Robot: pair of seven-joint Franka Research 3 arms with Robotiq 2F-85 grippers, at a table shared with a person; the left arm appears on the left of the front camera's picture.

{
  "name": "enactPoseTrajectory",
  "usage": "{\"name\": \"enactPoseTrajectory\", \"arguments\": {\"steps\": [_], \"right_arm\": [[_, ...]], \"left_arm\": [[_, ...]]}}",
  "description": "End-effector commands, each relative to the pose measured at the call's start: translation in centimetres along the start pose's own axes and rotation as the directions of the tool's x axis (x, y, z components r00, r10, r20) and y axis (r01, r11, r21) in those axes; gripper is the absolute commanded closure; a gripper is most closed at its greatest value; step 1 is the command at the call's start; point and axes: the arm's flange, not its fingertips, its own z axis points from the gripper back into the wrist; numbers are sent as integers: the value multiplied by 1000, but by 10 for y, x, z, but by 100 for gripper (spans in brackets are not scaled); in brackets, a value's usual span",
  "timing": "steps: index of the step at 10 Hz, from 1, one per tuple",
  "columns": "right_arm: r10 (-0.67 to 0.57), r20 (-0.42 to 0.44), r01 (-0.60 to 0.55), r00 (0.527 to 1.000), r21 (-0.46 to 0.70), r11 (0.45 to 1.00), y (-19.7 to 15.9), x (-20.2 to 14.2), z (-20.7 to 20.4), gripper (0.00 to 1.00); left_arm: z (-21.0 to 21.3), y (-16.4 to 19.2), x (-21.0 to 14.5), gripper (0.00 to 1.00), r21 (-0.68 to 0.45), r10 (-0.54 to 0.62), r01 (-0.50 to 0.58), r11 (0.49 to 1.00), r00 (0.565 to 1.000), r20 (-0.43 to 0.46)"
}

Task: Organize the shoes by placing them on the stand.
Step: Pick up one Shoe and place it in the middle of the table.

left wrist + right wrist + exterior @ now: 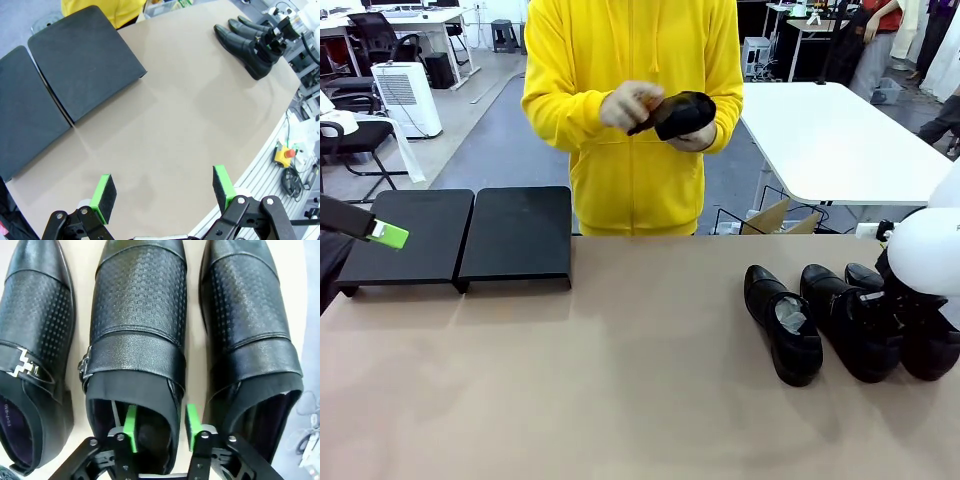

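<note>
- Tan table (620, 395) takes up the near ground. Behind it are a grey office floor, white desks and chairs, and a person in a yellow hooded top stands at the far edge.
- The stand (515, 232) lies at the table's far left, its two black panels side by side.
- The left gripper (162, 179) hovers over bare table near the stand. It is tilted to look across the surface, with jaws spread wide and nothing between them (one green pad pokes in at the front view's left edge).
- A row of three shoes (850, 322) stands on the table's right side, close together and well apart from the stand.
- The right arm (925, 250) bends down over the right end of that row.
- The right gripper (161, 424) points down at the middle shoe (142, 305). One green pad is inside its opening and the other is outside its side wall, in the gap toward the neighbouring shoe. The jaws stand partly apart astride that wall, and dark space shows between the inner pad and the leather, so they are not clamped.
- The fourth shoe (682, 113) is off the table at chest height, held by the person with one hand (625, 105) on top and the other hand (698, 141) beneath.
</note>
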Motion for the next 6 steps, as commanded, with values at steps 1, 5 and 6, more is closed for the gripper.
{"name": "enactPoseTrajectory", "arguments": {"steps": [1,5,6], "right_arm": [[32,1,-32,999,-15,999,-1,9,-5,98],[14,7,-13,1000,-22,1000,-5,10,-1,100],[4,10,-3,1000,-17,1000,-7,9,1,100]], "left_arm": [[1,1,0,0,-13,-10,10,1000,1000,5],[1,1,0,0,-13,-10,10,1000,1000,5],[1,1,0,0,-13,-10,10,1000,1000,5]]}}
